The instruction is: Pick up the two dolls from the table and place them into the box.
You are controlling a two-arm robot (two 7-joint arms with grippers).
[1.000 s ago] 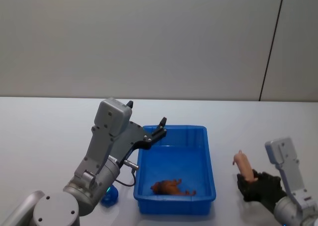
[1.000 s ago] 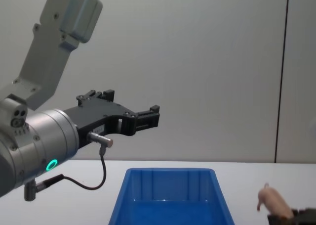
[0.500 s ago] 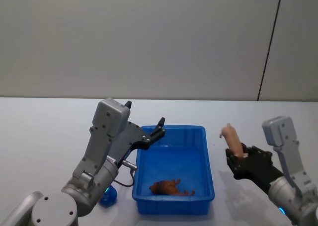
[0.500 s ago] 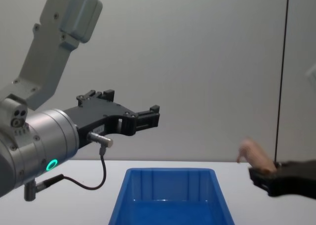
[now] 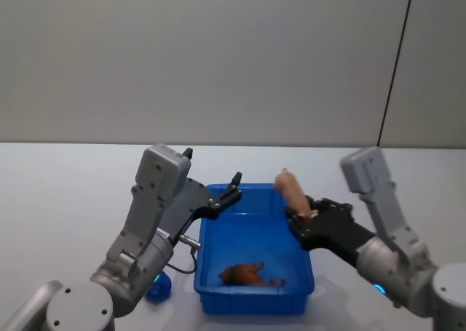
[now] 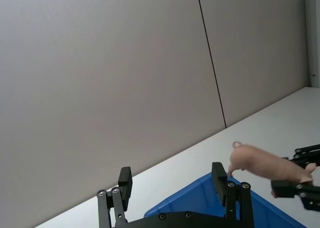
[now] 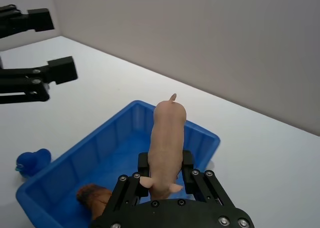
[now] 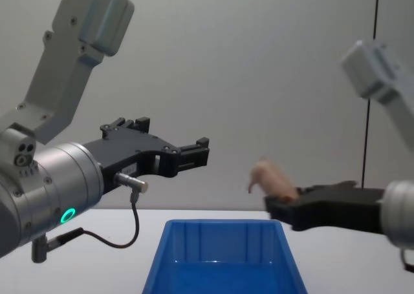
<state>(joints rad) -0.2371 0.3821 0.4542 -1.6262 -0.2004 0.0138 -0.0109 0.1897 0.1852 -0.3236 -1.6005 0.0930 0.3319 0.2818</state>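
The right claw (image 5: 300,213) was clamped on the lower end of the pink doll (image 5: 293,191), which stood up and out of the jaws with its tail end uppermost. In the head view the pair sat just right of centre, raised over the right rim of the box (image 5: 255,188). The right wrist view showed the doll with the blue interior below it, near the far right corner of the bin. The brown doll (image 5: 247,274) lay on the box floor at the lower middle of the head view, so that one was already delivered.

The left claw (image 5: 213,166) hung spread open and empty, left of centre and above the left rim of the box. A small blue toy (image 5: 159,287) sat on the tabletop (image 5: 73,193) at the lower left, just outside the bin.

By my reading, the step in hand was carrying the second doll over the box for release. The next move would call for a little more travel inward, so the doll clears the rim rather than catching on it, then perhaps a short lowering and an opening of the jaws to let it drop beside the brown one
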